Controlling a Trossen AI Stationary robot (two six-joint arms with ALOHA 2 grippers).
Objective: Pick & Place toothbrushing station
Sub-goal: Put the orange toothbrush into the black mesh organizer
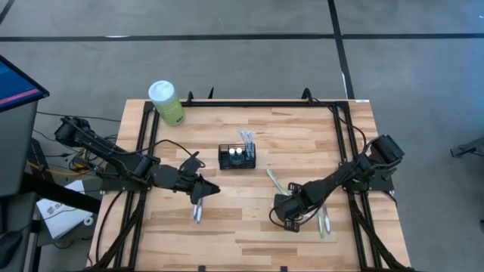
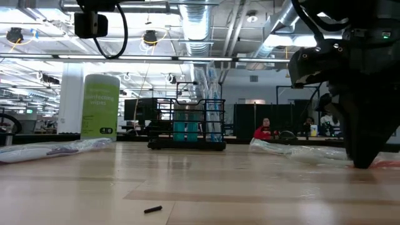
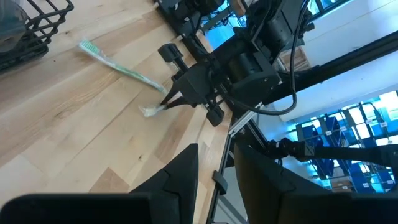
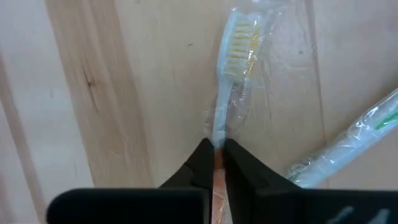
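Note:
The toothbrushing station (image 1: 237,156), a small black wire caddy with toothbrushes standing in it, sits mid-table and shows in the low view too (image 2: 187,125). At the near right, my right gripper (image 4: 217,152) points down and is shut on a plastic-wrapped toothbrush (image 4: 233,68) with an orange handle, which lies flat on the wood. My left gripper (image 3: 214,177) hangs above the table left of the caddy, open, with nothing between its fingers. A wrapped toothbrush (image 1: 198,211) lies on the table below it. My right gripper pinches the wrapped toothbrush between its two fingers, on the handle just behind the neck (image 4: 217,134). The fingers come from above, pointing down, one on each side of the handle. The toothbrush lies on the table, its bristle head (image 4: 239,37) beyond the fingertips.
A green toothbrush (image 1: 274,180) lies between the caddy and my right gripper. Another wrapped one (image 4: 348,146) lies close beside the held brush. A green canister (image 1: 166,102) with a white lid stands at the far left corner. A small dark piece (image 2: 153,209) lies near the front edge.

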